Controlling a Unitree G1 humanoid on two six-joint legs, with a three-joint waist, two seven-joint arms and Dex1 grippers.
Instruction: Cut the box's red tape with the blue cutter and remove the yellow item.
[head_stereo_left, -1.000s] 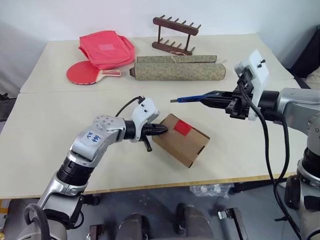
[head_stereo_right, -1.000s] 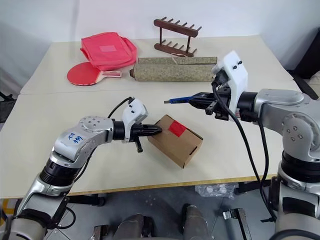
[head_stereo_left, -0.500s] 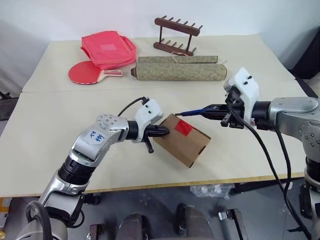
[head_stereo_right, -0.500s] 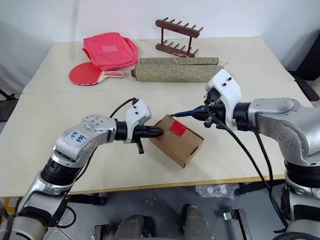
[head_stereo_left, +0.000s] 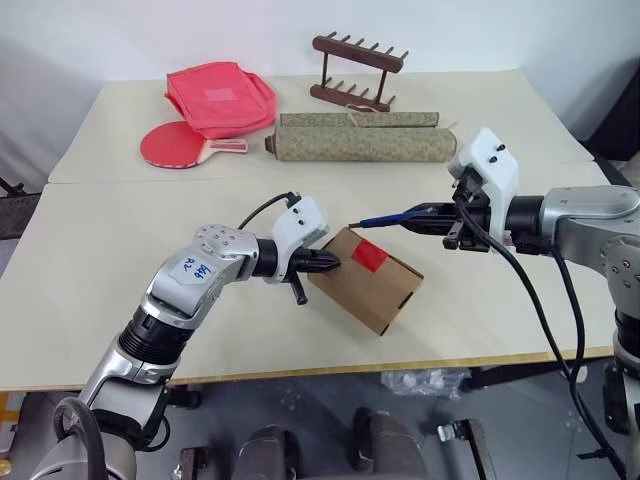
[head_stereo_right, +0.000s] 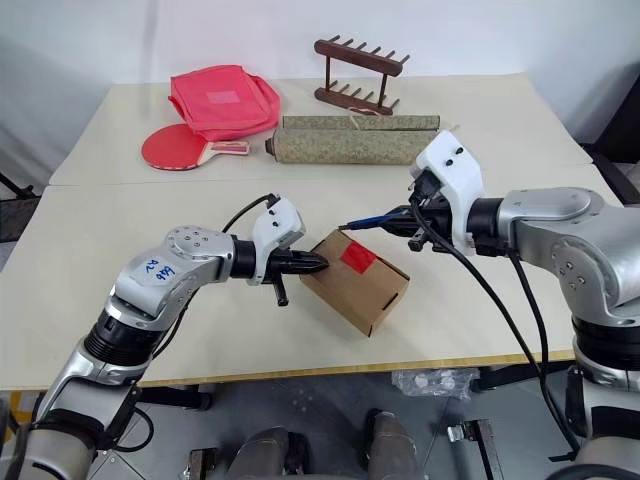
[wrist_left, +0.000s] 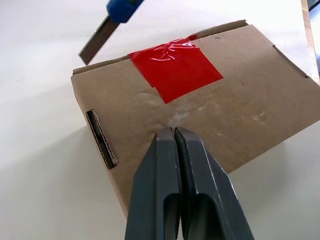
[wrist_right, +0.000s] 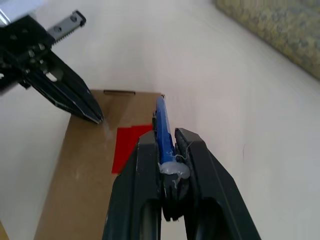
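With the left fingers (wrist_left: 176, 150) pinched together and pressing the box (head_stereo_left: 365, 280) steady on the desk (head_stereo_left: 120, 240), the right fingers (wrist_right: 167, 150) grip the cutter (head_stereo_left: 395, 216), blade just beyond the tape (wrist_left: 175, 67), so next I'd expect it to come down onto the seam.

Box (head_stereo_left: 365, 280) near table (head_stereo_left: 90, 240) front edge, centre — tape (head_stereo_left: 369, 254) on top. Cutter (head_stereo_left: 390, 217) above box's far side. Paddle (head_stereo_left: 180, 147), pouch (head_stereo_left: 218, 96), roll (head_stereo_left: 360, 143), rack (head_stereo_left: 355, 66) along far edge.
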